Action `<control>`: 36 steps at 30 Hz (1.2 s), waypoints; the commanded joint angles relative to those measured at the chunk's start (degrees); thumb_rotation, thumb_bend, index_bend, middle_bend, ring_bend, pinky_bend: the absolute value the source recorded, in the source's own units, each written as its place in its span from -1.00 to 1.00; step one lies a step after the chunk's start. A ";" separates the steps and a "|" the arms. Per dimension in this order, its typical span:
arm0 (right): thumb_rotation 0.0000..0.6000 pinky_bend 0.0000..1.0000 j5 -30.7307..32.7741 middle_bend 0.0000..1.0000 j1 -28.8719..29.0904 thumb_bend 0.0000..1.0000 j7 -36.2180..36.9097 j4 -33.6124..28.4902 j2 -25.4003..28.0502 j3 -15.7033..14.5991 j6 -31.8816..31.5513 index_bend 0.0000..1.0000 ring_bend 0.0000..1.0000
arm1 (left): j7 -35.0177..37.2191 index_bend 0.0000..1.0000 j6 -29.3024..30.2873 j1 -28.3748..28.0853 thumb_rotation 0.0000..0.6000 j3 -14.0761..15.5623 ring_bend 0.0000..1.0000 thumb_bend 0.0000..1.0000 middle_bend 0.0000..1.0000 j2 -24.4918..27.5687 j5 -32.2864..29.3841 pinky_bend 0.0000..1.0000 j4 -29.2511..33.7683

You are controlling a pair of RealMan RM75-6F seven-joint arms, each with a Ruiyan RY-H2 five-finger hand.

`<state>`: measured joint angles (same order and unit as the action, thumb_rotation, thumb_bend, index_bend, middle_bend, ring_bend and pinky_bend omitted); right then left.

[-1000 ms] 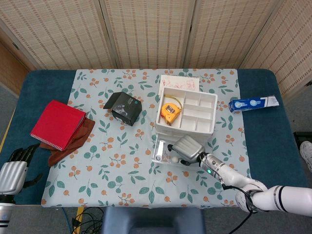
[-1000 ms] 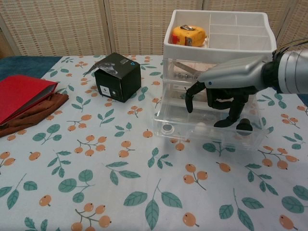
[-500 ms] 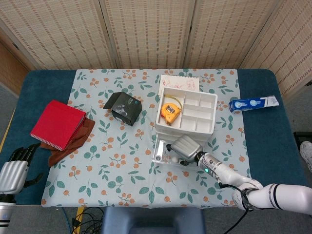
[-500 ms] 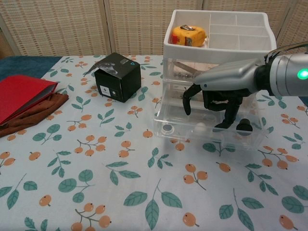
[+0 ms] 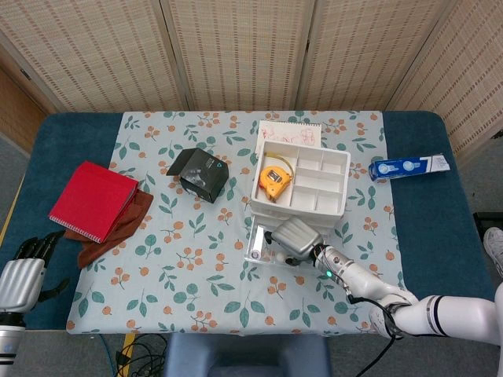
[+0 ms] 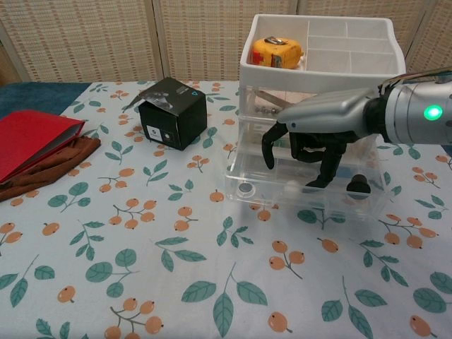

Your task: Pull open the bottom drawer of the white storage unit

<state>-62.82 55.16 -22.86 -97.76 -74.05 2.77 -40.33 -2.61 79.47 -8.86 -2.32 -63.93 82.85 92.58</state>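
**Right hand in the pulled-out bottom drawer**

At the far left, near the edge of the worktop [image 5: 440, 228], the left hand [image 5: 22, 275] hangs beside the blue surface. Its dark fingers are spread apart and it holds nothing.

A red notebook [image 5: 93, 200] lies on the left part of the worktop, on top of a brown cloth [image 5: 118, 229] that shows under its near side. To the right of them, on the flowered tablecloth [image 5: 189, 259], stands a black box [image 6: 173, 113] with its top flap open.

Further right is the white storage unit [image 6: 321, 67]. Its top is an open tray with compartments, and a yellow tape measure [image 6: 278, 51] sits in the far left compartment. Behind the unit, a paper with red drawing [image 5: 289, 132] lies flat. The bottom drawer [image 6: 282, 191] of the unit is clear plastic and it stands pulled out toward the near side, in front of the drawers above. Some small things lie inside it, among them a dark round piece and a white one; I cannot tell what they are.

The right hand [image 6: 311, 145] reaches over this drawer from the right. Its dark fingers are curled downward into the open drawer, behind the front wall. They hold no object, and whether they press on the wall I cannot tell.

At the far right, a blue and white tube box [image 5: 409, 166] lies on the blue surface, well apart from the unit.
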 commanded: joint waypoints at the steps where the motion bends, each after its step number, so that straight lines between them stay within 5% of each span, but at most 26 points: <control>1: 1.00 1.00 -0.16 0.79 0.01 -0.57 0.00 0.29 -0.36 -0.10 -0.16 -0.28 1.00 | -0.04 -0.82 -0.01 -0.03 1.00 -0.02 -0.63 -0.56 -0.69 -0.01 0.01 -0.76 0.03; 21: 1.00 1.00 -0.64 0.80 0.11 -0.57 -0.03 1.21 -1.24 -1.00 -0.18 -0.26 1.00 | 0.24 -0.82 -0.37 -0.02 1.00 0.11 -0.63 -0.56 -0.70 0.08 -0.16 -0.76 0.01; 36: 1.00 1.00 -3.81 0.81 -0.26 -0.81 1.74 3.53 -3.33 -0.72 -1.17 -0.22 1.00 | 0.03 -0.82 -0.25 0.01 1.00 0.04 -0.63 -0.56 -0.70 0.12 -0.22 -0.76 0.00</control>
<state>-65.44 54.99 -21.94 -94.63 -77.25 2.13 -41.71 -2.58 79.21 -8.86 -2.28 -63.81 82.64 92.57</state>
